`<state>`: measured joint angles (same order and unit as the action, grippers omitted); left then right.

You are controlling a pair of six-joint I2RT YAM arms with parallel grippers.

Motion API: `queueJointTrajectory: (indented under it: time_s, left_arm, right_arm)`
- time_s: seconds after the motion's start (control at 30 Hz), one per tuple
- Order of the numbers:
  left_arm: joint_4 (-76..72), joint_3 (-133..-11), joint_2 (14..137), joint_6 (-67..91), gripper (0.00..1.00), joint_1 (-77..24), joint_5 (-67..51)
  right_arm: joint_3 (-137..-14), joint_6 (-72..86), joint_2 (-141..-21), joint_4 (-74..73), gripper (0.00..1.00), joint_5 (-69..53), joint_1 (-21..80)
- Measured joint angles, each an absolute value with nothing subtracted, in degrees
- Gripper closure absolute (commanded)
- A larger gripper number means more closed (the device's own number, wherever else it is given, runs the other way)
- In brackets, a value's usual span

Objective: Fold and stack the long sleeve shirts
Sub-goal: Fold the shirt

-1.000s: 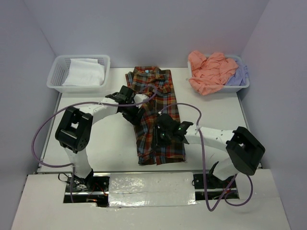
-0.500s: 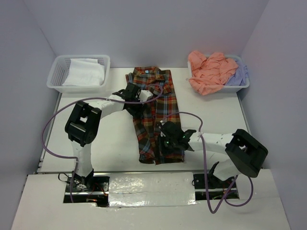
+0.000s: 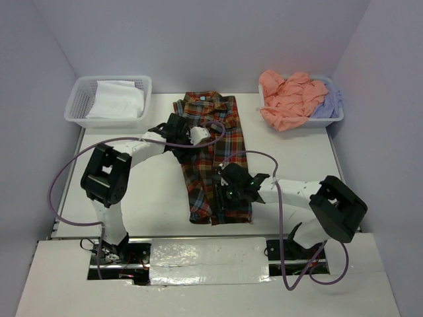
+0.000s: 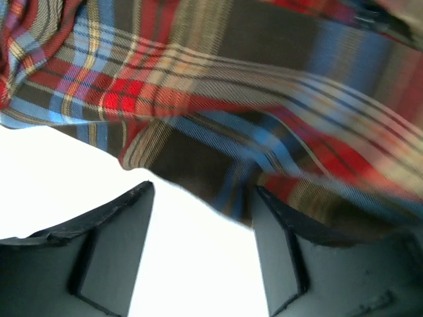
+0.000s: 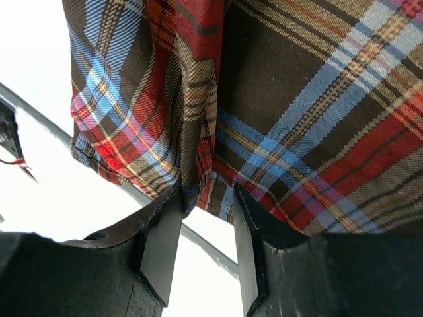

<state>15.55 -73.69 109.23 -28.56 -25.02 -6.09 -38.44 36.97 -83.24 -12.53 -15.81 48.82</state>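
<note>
The plaid shirt [image 3: 215,155] lies in the middle of the table, folded into a long strip with its collar at the far end. My left gripper [image 3: 187,140] is at the strip's left edge near the chest. In the left wrist view it [image 4: 201,198] is open, with the cloth's edge [image 4: 198,158] just beyond its fingertips. My right gripper [image 3: 225,193] is over the lower part near the hem. In the right wrist view it [image 5: 201,198] is open, with a hanging fold of plaid [image 5: 198,178] at its tips. A salmon-pink shirt [image 3: 287,96] and a lavender one [image 3: 328,105] are heaped in the right basket.
A white lattice basket [image 3: 79,109] at the back left holds a folded white cloth [image 3: 117,99]. The right basket [image 3: 337,119] stands at the back right. Purple cables loop from both arms over the table. Walls close in the table on three sides.
The shirt's lower half is about as wide as before. My right gripper has moved down toward the hem. My left gripper has shifted a little toward the collar.
</note>
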Motion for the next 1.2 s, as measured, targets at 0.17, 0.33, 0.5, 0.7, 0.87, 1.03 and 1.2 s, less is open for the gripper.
queueJointTrajectory:
  time_s: [0.17,0.33,0.5,0.7,0.87,1.03,1.2]
  left_arm:
    - [23.75,-73.58,100.05,-36.23,0.19,-24.49,-16.14]
    - [36.62,-73.25,89.19,-52.29,0.05,-24.62,-27.92]
    - [47.64,-64.55,81.54,-70.57,0.06,-28.56,-32.84]
    - [39.18,-43.29,69.71,-76.95,0.01,-42.52,-28.10]
    - [27.92,-35.35,64.69,-77.65,0.02,-48.99,-23.49]
    - [16.93,-33.76,67.46,-74.56,0.02,-52.07,-20.75]
    - [9.39,-27.66,67.66,-72.84,0.10,-54.52,-19.09]
  right_arm:
    - [-38.96,36.10,-77.43,-16.25,0.57,-15.64,47.35]
    - [-39.11,36.27,-67.81,-17.43,0.59,-16.01,39.00]
    - [-38.98,36.51,-61.58,-18.22,0.59,-15.38,32.56]
    - [-41.78,35.24,-67.96,-17.78,0.57,-16.29,31.20]
    - [-50.30,34.83,-82.15,-14.17,0.50,-18.98,28.62]
    - [-63.31,34.61,-96.75,-12.51,0.47,-20.40,26.94]
    - [-76.23,33.74,-108.44,-12.45,0.47,-20.05,26.35]
